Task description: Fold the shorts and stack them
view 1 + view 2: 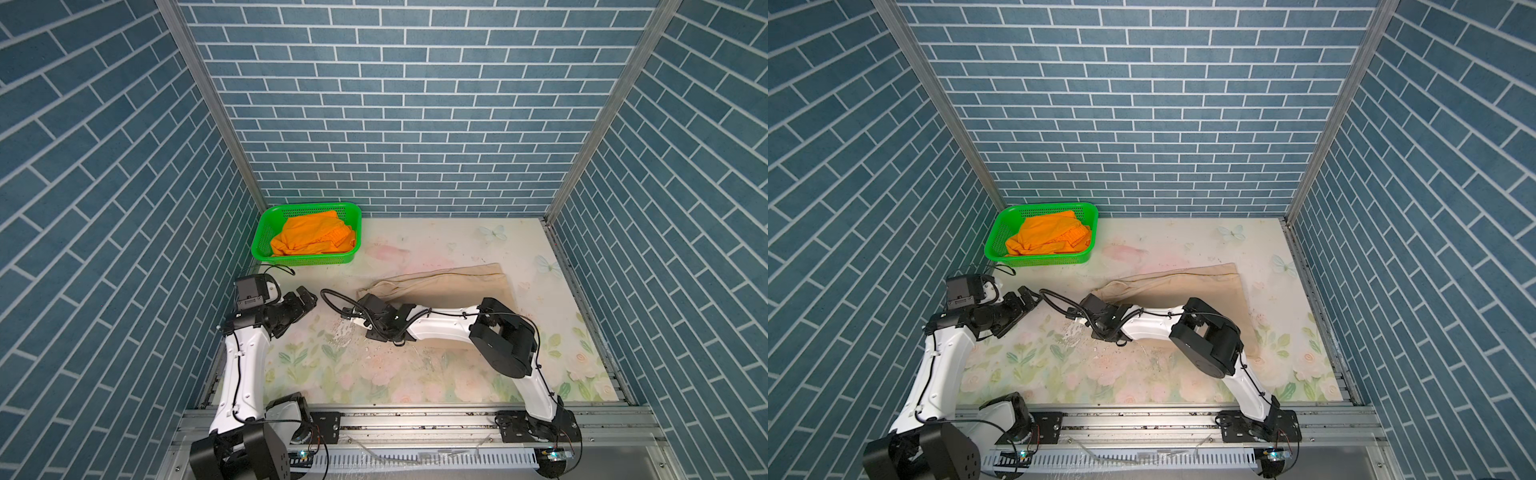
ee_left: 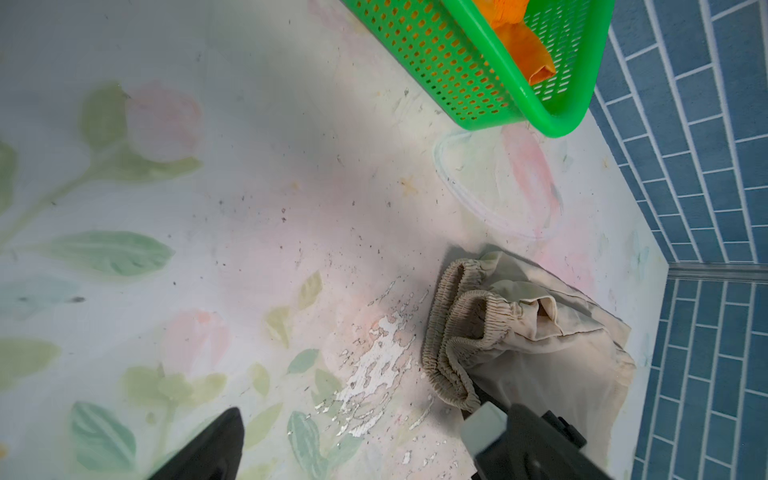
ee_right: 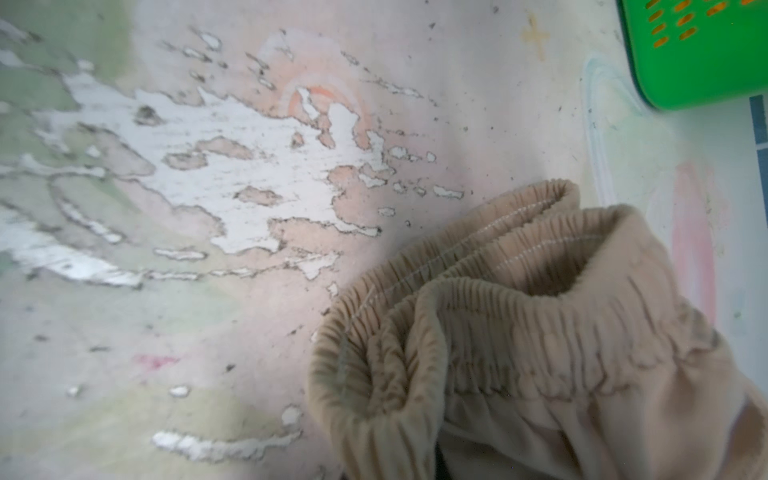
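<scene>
Waistband of beige shorts, spread right of centre, is pinched in right gripper, jaws closed. The left gripper is wide apart and empty. Looks like the first fold; next carry the waistband across, while orange shorts stay in green basket.

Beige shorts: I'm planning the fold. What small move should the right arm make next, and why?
Probably raise the right gripper a little, to lift the waistband clear of the table. It looks shut on the waistband end of the beige shorts, which lie long and flat; the left gripper stands open, off them.
</scene>
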### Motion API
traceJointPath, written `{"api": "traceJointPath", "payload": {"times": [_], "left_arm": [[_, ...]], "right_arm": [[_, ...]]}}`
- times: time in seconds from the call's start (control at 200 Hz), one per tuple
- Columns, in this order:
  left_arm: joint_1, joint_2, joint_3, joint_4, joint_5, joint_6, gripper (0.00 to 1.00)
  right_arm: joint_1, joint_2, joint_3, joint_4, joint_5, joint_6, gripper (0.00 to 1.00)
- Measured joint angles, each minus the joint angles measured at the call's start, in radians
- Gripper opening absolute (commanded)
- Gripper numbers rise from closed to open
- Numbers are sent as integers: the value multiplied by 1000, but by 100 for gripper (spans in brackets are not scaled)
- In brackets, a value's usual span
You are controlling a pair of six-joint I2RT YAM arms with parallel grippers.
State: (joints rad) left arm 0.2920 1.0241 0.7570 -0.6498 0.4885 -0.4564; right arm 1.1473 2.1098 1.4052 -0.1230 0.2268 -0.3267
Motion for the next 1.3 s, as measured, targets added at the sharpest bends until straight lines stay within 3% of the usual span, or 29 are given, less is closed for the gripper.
{"api": "traceJointPath", "payload": {"times": [0.24,0.55,1.11,1.295], "left_arm": [[-116,72,-165,270,103,-166,100],[-261,287,-229,634,187,-323,100],[-401,496,-204,887,172,-418,100],[-452,510,-204,908,180,-424,88]], "right_arm": [[-18,-55,-114,150,-78,61,0],[-22,-88,-209,288,-112,87,0],[-29,-130,-280,406,-127,119,0],[-29,-145,-285,468,-126,121,0]]}}
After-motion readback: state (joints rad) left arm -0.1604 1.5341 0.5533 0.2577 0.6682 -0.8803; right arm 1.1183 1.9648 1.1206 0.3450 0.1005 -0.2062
